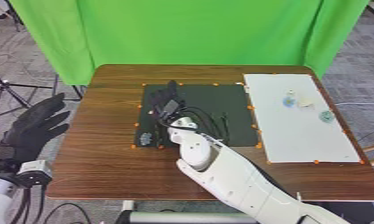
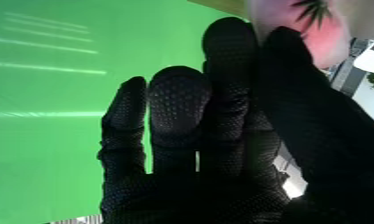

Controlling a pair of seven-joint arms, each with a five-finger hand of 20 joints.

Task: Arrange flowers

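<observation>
My right hand (image 1: 168,102) is over the upper left part of the black mat (image 1: 214,95), its fingers pointing toward the green curtain. In the right wrist view my right hand (image 2: 179,110) has its fingers curled. A pink, rounded thing (image 2: 330,42) with dark green pointed leaves shows beside the thumb tip; whether they touch is unclear. My left hand (image 1: 32,122) is off the table's left side, fingers extended and spread. On the white board (image 1: 294,142) lie a small blue item (image 1: 288,102), a pale yellowish item (image 1: 305,102) and a green item (image 1: 326,116).
A small grey-white patterned item (image 1: 146,139) lies at the mat's lower left. Orange markers line the mat and board. The brown table (image 1: 99,150) has bare wood left of the mat. A green curtain (image 1: 201,35) hangs behind the table's far edge.
</observation>
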